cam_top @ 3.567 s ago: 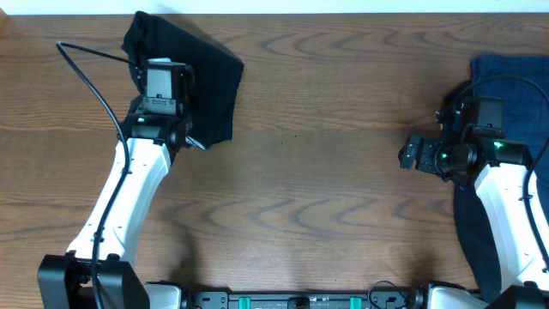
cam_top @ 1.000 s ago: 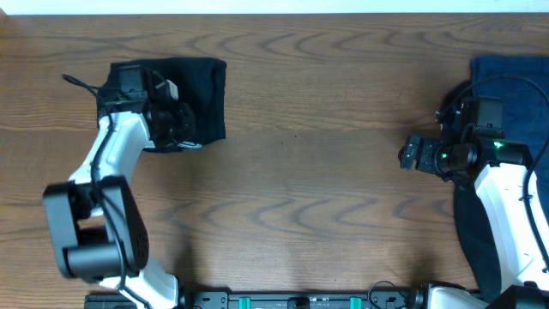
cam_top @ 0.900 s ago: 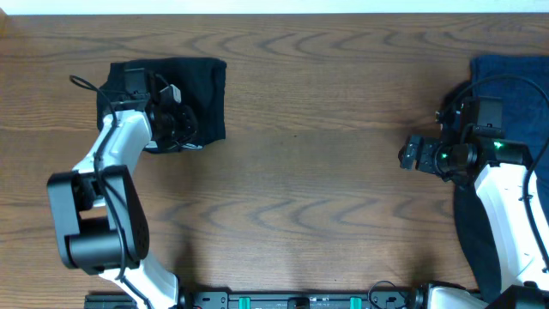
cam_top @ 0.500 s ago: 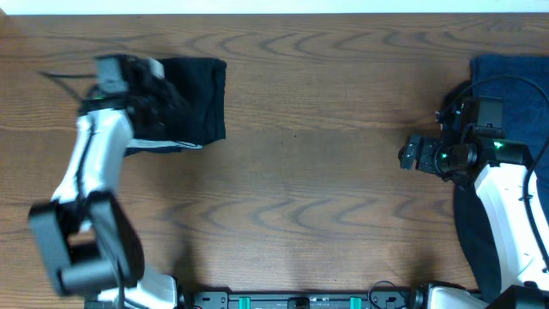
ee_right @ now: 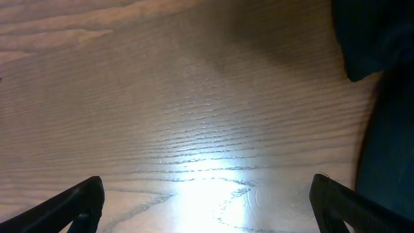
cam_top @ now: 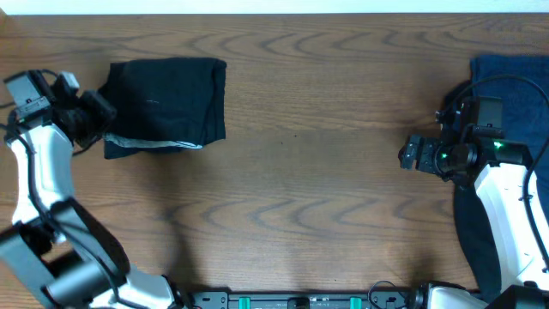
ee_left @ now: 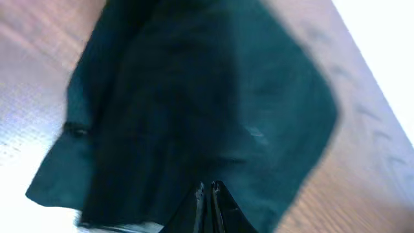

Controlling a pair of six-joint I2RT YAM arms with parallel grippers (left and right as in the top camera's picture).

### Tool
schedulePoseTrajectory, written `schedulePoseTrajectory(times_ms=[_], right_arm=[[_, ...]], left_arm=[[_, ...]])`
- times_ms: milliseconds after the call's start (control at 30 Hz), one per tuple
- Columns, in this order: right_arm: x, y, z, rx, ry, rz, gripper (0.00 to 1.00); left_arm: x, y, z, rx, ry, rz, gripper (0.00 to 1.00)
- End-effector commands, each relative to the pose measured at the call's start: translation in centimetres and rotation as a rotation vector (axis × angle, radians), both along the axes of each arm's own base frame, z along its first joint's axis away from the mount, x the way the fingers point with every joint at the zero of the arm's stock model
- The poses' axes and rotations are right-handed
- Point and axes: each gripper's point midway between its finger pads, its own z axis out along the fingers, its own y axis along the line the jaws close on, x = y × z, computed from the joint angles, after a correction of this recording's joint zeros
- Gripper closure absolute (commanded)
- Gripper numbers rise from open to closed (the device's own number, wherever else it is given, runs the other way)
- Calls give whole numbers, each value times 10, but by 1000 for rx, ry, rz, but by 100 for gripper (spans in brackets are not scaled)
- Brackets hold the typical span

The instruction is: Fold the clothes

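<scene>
The black garment (cam_top: 167, 101) lies folded into a rough rectangle near the far left corner of the table (cam_top: 300, 215), flat on the wood, its long sides running along the far edge. A pale grey-white inner edge (cam_top: 159, 142) shows as a thin strip along the garment's near side. In the left wrist view the same garment (ee_left: 194, 110) fills most of the picture, blurred, with wood on both sides of it. The left gripper (cam_top: 105, 118) sits just beside the garment's left end, pointing toward it; its jaws are pressed together, and in the wrist view (ee_left: 210, 202) the two fingertips meet in a narrow point with no cloth visibly pinched between them. Whether the tips touch the garment's edge cannot be told. Well apart, at the far right corner, a navy-blue cloth (cam_top: 515, 77) lies spread along the right edge of the table, running under the right arm toward the near side. The right gripper (cam_top: 410, 154) hangs over bare wood just left of that cloth, its jaws spread wide and holding nothing; in its wrist view (ee_right: 207, 200) the fingertips (ee_right: 81, 200) stand at the lower corners, and the dark cloth (ee_right: 378, 39) shows at the right side.
</scene>
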Motion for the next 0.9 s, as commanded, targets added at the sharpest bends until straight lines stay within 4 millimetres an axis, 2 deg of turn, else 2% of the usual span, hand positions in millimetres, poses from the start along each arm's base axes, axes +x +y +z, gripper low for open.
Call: schedulePoseTrajectory(times_ms=[0,100,200,333,433,600,800,867], right_arm=[[0,-3,1,-10,-3,6,1],[0,-3,1,-11,-3,6,1],[0,-3,1,-10,-3,6,1],[0,-3,1,-11,-3,6,1],[0,-3,1,-10,-3,6,1],[0,-3,1,-11,-3,6,1],[0,-3,1,-10,-3,6,1],[0,-3,1,-11,-3,6,1]], left_arm=[[-8,5,-42,-30,103,25,93],[-8,10,-63,-44,135,35,93],[-8,13,-71,-29,139,13,93],[-8,14,-71,-11,141,2,93],[-8,12,-62,-13,127,2,94],[-1,-1,-16,35,37,-26,94],[4,-32,51,93,-103,-71,93],[4,-39,63,91,-126,-69,93]])
